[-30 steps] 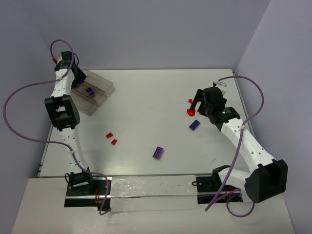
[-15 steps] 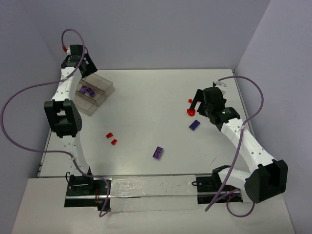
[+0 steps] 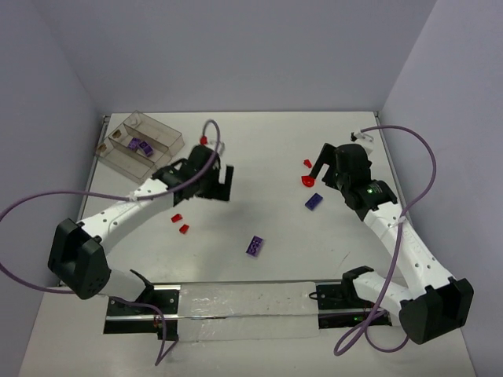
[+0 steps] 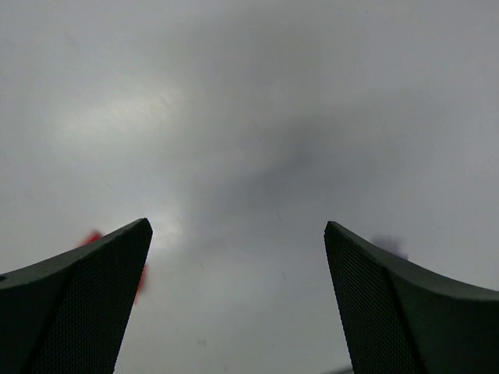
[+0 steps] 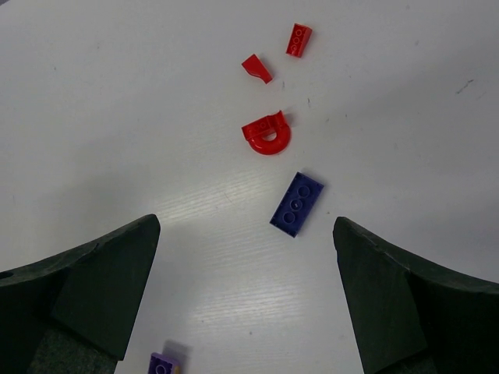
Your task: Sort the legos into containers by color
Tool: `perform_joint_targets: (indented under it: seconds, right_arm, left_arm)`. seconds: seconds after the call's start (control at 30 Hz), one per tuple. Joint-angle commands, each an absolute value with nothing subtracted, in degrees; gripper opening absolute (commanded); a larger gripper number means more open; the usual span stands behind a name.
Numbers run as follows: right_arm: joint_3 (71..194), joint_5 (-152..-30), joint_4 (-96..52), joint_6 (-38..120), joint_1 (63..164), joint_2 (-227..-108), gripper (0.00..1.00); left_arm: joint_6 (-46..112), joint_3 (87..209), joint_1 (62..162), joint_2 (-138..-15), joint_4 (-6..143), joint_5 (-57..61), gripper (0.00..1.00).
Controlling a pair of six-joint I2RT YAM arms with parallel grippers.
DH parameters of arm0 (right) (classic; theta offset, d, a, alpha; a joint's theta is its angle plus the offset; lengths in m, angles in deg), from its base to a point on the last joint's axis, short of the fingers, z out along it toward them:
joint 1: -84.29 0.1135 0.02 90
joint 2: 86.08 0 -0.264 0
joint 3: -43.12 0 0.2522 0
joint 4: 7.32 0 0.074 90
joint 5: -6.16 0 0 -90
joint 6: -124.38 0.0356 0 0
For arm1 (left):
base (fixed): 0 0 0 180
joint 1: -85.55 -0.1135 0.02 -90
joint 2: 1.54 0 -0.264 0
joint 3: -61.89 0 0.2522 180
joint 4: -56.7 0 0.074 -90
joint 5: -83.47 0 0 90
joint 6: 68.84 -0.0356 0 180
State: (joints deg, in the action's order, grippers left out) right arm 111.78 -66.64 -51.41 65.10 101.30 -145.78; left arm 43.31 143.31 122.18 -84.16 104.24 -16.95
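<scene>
While both arms reach out over the white surface [image 3: 259, 149], each pincer stands fully open with nothing between its fingers. The left pincer [image 4: 236, 226] hangs over the left-centre of the surface; its wrist view is blurred and shows only a red smear by the left finger [image 4: 78, 312] and a faint purple smear by the right one. Two small red pieces [image 3: 180, 223] lie close together on the surface just near-side of this pincer. The clear brownish tray [image 3: 126, 163] sits at the far left corner, set at an angle, and holds purple bricks [image 3: 141, 144] in one of its compartments; which compartment cannot be told. The right pincer [image 5: 245, 220] hovers over a group of loose pieces on the right side. A dark blue studded brick [image 5: 297, 204] lies just beyond the gap between its fingers, with a rounded red piece [image 5: 267, 134] just past the brick but apart from it. Further out lie a red wedge-shaped piece [image 5: 256, 68] and a small red studded brick [image 5: 299, 40]. One more purple brick [image 3: 255, 246] lies alone near the middle of the surface, well apart from both pincers.
</scene>
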Motion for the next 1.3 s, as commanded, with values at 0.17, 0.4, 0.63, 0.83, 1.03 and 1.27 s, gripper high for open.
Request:
perform_joint_targets:
  seconds: [0.17, 0.4, 0.63, 0.83, 1.03, 1.27]
  right_arm:
    - [110.4, -65.2, -53.5, 66.5, 101.6, -141.9, 1.0]
    - [109.0, -64.5, -54.3, 66.9, 101.6, -140.2, 1.0]
    - [109.2, -64.4, -54.9, 66.9, 101.6, -138.8, 1.0]
    - [109.3, -64.2, -55.0, 66.6, 101.6, -138.6, 1.0]
    - [109.2, -64.3, -54.8, 66.5, 101.6, -138.9, 1.0]
    - [109.1, -64.7, -54.7, 66.8, 101.6, -139.4, 1.0]
  left_arm:
    - [54.0, 134.1, 142.2, -79.9, 99.5, -13.8, 0.99]
    - [58.6, 137.8, 151.0, -88.4, 99.9, -15.6, 0.99]
    - [60.3, 144.6, 155.7, -99.3, 104.1, -21.4, 0.97]
    - [62.0, 145.7, 156.8, -103.3, 105.5, -25.0, 0.85]
    - [62.6, 145.1, 156.8, -105.8, 105.6, -27.3, 0.77]
    - [62.2, 144.9, 156.8, -107.4, 105.2, -28.6, 0.63]
